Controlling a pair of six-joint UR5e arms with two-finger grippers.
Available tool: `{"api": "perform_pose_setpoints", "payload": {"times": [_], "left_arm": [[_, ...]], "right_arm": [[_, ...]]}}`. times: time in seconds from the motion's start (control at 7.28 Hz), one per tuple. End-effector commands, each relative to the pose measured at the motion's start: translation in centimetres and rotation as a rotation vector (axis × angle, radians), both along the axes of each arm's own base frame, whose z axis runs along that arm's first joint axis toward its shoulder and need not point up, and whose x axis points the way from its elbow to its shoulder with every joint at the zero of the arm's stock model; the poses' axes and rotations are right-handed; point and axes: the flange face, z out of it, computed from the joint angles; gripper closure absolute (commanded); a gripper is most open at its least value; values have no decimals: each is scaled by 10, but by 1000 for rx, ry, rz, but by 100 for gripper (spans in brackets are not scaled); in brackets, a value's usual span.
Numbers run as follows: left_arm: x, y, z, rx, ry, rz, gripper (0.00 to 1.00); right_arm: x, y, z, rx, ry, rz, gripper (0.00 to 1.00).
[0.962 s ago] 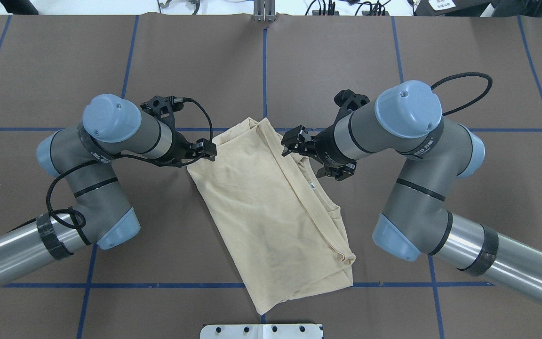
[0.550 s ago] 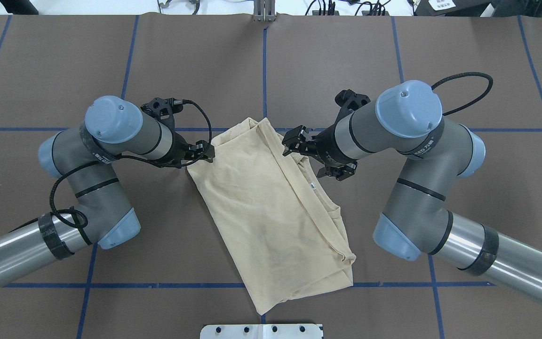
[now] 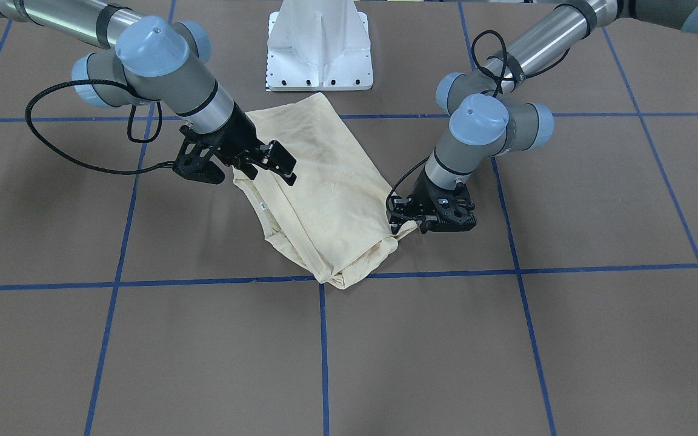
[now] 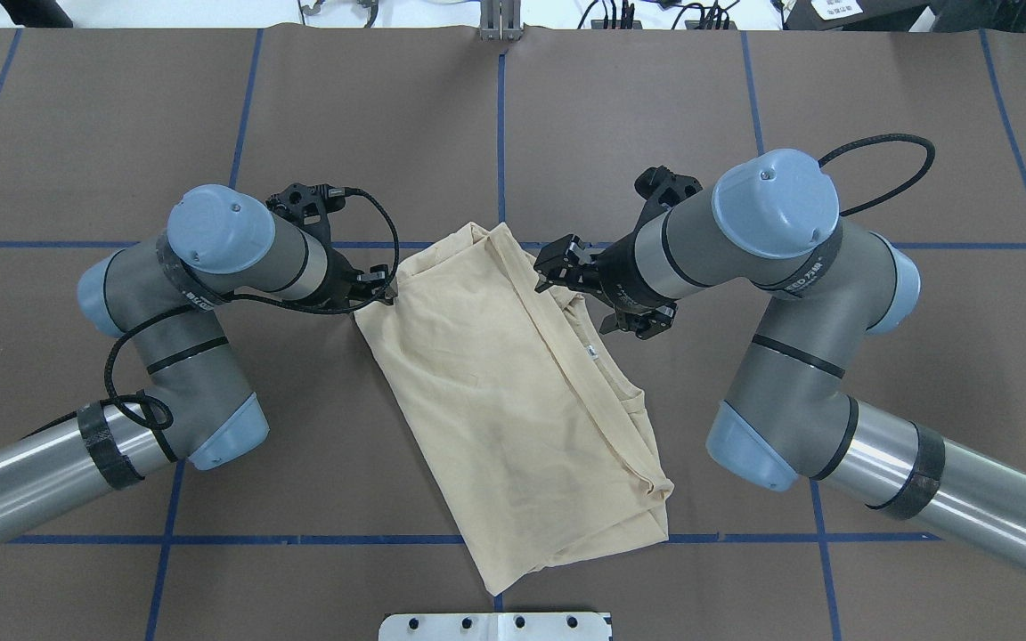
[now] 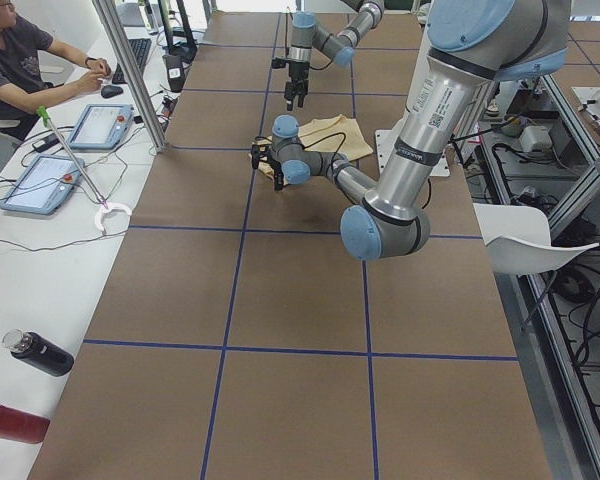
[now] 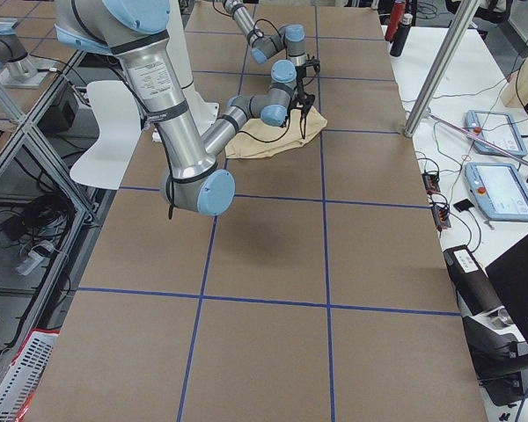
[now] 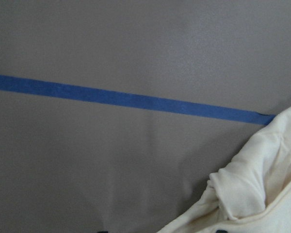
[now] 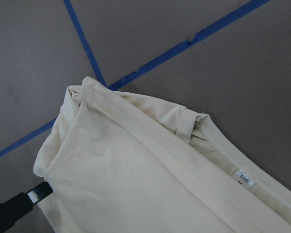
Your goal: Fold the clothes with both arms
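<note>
The cream-yellow shirt lies folded in a long slanted shape on the brown table; it also shows in the front view. Its print is hidden. The white neck label shows on its right edge. My left gripper is low at the shirt's far left corner, and its jaws look open around that corner. My right gripper is open and hovers well above the shirt's far right edge near the label. It holds nothing.
The white pedestal base stands just behind the shirt's near end. Blue tape lines cross the table. An operator sits at a side bench with tablets beyond the table's far edge.
My left gripper has drawn a little to the left and down onto the shirt's corner. My right gripper has hardly moved. The shirt lies as before.
</note>
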Motion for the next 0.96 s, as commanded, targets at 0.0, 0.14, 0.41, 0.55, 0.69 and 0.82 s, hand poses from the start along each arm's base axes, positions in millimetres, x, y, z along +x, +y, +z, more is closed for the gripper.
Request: {"api": "perform_pose_setpoints", "payload": {"times": [0.0, 0.14, 0.41, 0.55, 0.69, 0.82], "left_arm": [[-1, 1, -3, 2, 3, 0, 49], [-2, 2, -5, 3, 5, 0, 53], [-3, 2, -8, 6, 9, 0, 61], [-3, 2, -8, 4, 9, -1, 73], [-3, 2, -8, 4, 9, -3, 83], [-4, 1, -6, -2, 7, -7, 95]], "right_arm": [[0, 0, 0, -1, 0, 0, 0], [1, -1, 1, -1, 0, 0, 0], [2, -1, 4, -5, 5, 0, 0], [2, -1, 4, -4, 4, 1, 0], [2, -1, 4, -5, 5, 1, 0], [2, -1, 4, -5, 5, 1, 0]]}}
